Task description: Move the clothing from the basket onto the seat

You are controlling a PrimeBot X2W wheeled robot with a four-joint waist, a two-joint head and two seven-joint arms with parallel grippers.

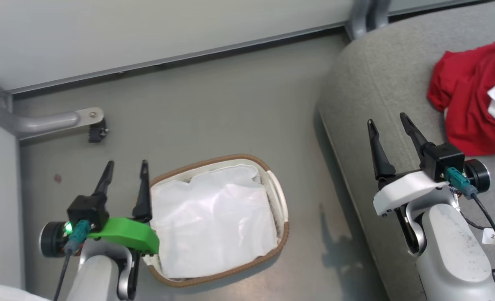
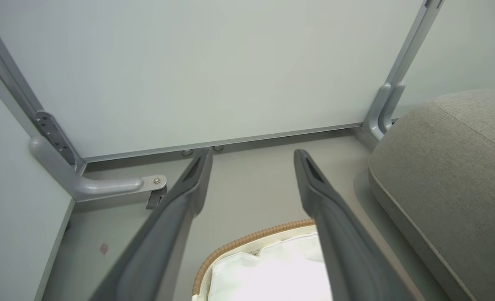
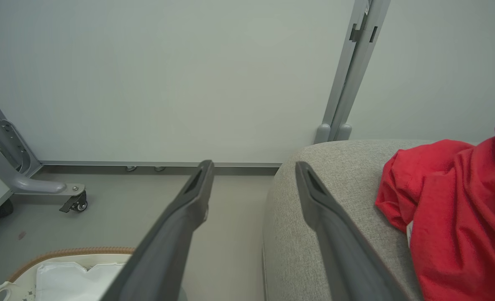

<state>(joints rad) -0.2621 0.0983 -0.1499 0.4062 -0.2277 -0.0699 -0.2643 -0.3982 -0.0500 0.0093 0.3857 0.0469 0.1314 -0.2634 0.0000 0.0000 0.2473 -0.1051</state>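
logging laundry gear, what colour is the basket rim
Brown woven basket rim, best in head view.

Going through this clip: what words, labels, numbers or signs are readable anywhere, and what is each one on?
"2": white tag on the black cable over the seat; only this first digit reads, the rest is blurred.
White label on the clothing: too small to read.
Basket and seat: no writing visible.
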